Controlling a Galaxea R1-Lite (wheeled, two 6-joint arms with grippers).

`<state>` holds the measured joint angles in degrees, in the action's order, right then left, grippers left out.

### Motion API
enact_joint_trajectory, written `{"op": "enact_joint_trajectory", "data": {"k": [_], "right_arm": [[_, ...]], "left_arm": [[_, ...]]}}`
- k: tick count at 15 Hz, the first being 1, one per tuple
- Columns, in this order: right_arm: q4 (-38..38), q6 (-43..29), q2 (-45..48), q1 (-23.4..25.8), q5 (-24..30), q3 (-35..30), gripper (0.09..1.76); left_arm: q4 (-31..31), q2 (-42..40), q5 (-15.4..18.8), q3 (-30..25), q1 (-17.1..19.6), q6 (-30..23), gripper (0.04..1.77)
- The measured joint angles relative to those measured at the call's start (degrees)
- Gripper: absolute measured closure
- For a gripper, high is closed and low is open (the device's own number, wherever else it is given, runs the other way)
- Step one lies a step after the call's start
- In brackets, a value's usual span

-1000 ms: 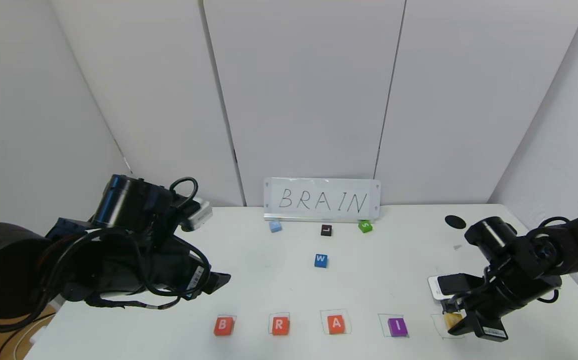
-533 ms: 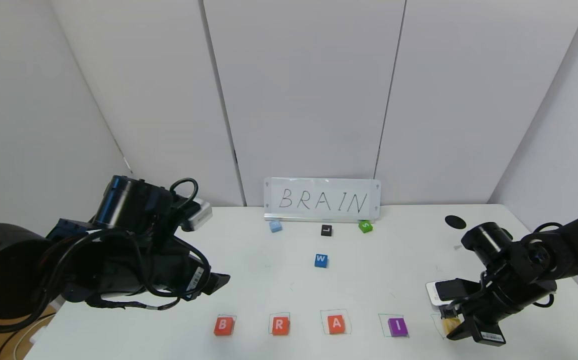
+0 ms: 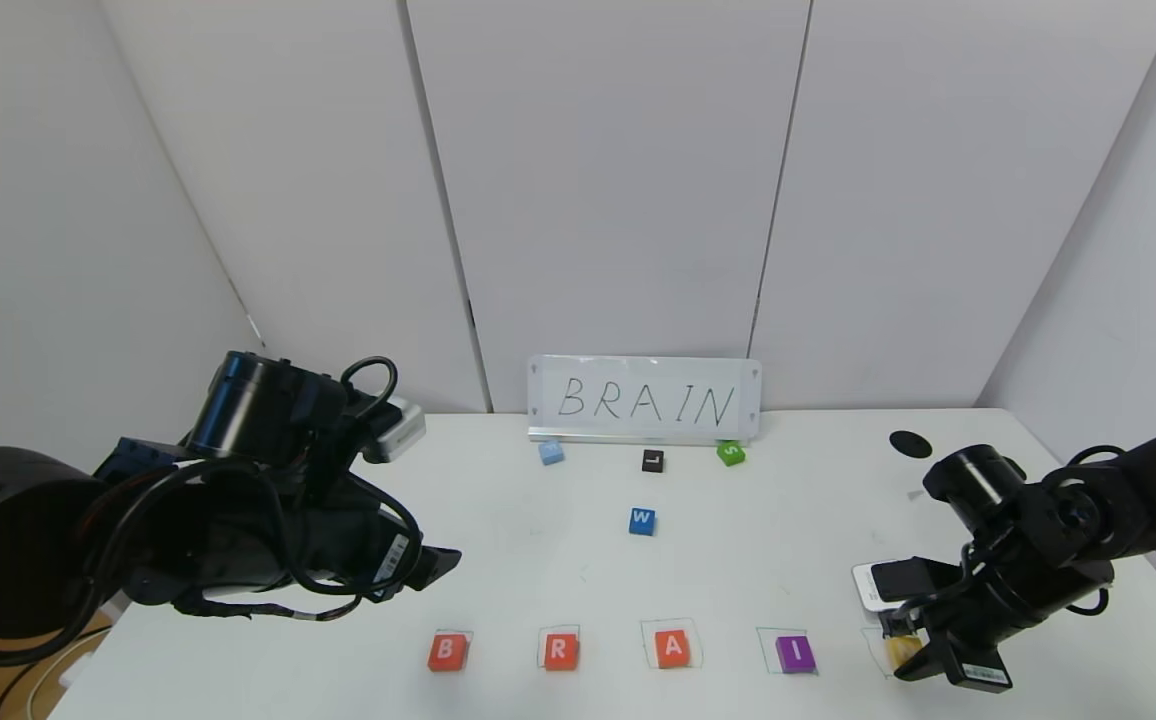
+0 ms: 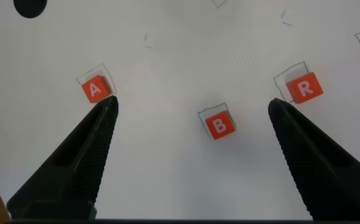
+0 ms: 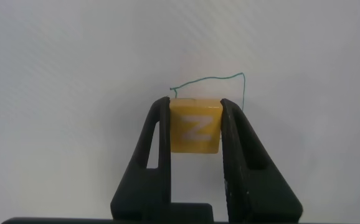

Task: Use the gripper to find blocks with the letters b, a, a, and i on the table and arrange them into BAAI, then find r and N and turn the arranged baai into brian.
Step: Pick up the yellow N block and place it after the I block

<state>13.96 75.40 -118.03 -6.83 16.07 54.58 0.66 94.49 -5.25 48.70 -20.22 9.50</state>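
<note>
Sign [image 3: 644, 399] at the table's far edge reads "BRAIN" in handwriting. Front row on the table [image 3: 758, 540], left to right: orange B [image 3: 447, 651], orange R [image 3: 559, 650], orange A [image 3: 672, 648], purple I [image 3: 795, 653], each in a pen-drawn square. Behind them sit blue W [image 3: 642, 521], black L [image 3: 652, 460], green S [image 3: 730, 452] and a pale blue block [image 3: 551, 452] whose letter is unreadable. In the left wrist view a second orange A [image 4: 94, 91] lies apart from B [image 4: 219, 124] and R [image 4: 304, 88].

Versus a second ago, the right arm has dropped lower and a bit leftward over the last drawn square at the row's right end; no change in the last half second. Left arm and all row blocks unchanged.

Right gripper [image 5: 195, 134] is pinching yellow N [image 5: 195, 126] between its fingers [image 5: 236, 140], block touching both pads, held right at the edge of the green pen outline. In the head view N [image 3: 900, 650] shows just under the right gripper [image 3: 913, 648], right of I.

Left gripper [image 4: 189, 118] is spread wide, hanging above B, holding nothing; it sits at the table's left, behind the row.
</note>
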Motion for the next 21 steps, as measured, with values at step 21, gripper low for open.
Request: {"op": "enact_joint_trajectory", "data": {"k": [21], "right_arm": [[-2.26, 6.41, -4.52, 1.57, 2.24, 0.71, 1.32]], "left_arm": [[5.39, 2.10, -1.74, -2.73, -1.93, 1.66, 0.09]]}}
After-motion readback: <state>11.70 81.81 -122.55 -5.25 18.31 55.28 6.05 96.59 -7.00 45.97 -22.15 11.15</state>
